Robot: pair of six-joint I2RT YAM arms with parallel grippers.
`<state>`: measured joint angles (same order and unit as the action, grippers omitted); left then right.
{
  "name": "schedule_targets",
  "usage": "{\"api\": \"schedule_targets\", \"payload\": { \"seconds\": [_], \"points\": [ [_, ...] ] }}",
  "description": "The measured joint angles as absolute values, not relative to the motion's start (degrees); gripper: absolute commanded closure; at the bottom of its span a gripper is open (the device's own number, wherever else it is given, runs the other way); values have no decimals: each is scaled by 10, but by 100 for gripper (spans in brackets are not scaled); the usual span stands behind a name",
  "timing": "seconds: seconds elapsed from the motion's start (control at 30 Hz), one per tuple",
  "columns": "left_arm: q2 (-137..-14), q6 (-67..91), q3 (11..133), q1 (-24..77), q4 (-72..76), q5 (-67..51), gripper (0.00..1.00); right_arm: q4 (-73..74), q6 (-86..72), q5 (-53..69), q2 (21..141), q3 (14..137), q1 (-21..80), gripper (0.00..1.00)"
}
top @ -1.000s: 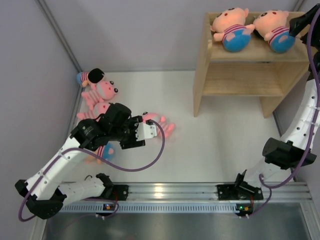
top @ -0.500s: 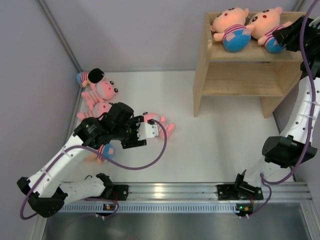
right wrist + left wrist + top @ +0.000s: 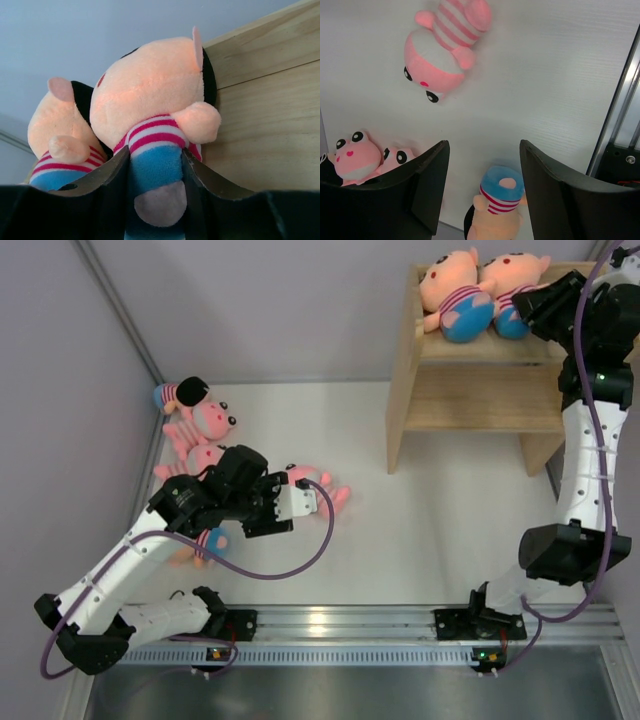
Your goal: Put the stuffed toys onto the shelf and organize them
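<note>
The wooden shelf (image 3: 470, 390) stands at the far right. Two peach-faced stuffed toys lie on its top tier. The left one (image 3: 452, 285) rests free. My right gripper (image 3: 530, 310) is shut on the blue bottom of the right one (image 3: 507, 280); in the right wrist view that toy (image 3: 150, 95) sits pinched between my right gripper (image 3: 156, 165) jaws, pressed against its neighbour (image 3: 55, 135). My left gripper (image 3: 300, 502) hangs open above the floor beside a pink toy (image 3: 325, 490). Below my left gripper (image 3: 484, 145) lies a peach toy (image 3: 502, 205), untouched; the pink toy (image 3: 445, 55) lies ahead.
More toys are piled by the left wall: a black-haired one (image 3: 180, 393) and two pink ones (image 3: 205, 422), (image 3: 195, 458). The shelf's raised wooden rim (image 3: 265, 125) is right beside the held toy. An aluminium rail (image 3: 350, 620) runs along the near edge.
My right gripper has closed on the right-hand peach toy and carried it left along the shelf top, up against the other toy. The left arm has barely moved.
</note>
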<state>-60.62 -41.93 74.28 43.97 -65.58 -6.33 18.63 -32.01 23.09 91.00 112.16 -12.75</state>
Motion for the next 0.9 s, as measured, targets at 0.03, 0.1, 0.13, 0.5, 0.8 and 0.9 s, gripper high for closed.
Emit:
{"api": "schedule_targets", "payload": {
  "seconds": [0.03, 0.1, 0.13, 0.5, 0.8, 0.9],
  "points": [
    [-605, -419, 741, 440, -656, -63, 36, 186, -324, 223, 910, 1121, -122, 59],
    [-604, -419, 738, 440, -656, -63, 36, 183, -329, 210, 908, 1118, -116, 51],
    [-604, -419, 736, 440, -656, -63, 36, 183, -331, 205, 905, 1115, -114, 49],
    [-602, -414, 725, 440, -653, -48, 33, 203, -295, 132, 863, 1096, -98, 19],
    [-701, -354, 714, 361, -563, 20, 30, 223, -230, 95, 795, 1099, -95, 17],
    [-784, -333, 737, 284, -532, 25, 31, 217, -210, 93, 754, 1089, -95, 17]
  ]
}}
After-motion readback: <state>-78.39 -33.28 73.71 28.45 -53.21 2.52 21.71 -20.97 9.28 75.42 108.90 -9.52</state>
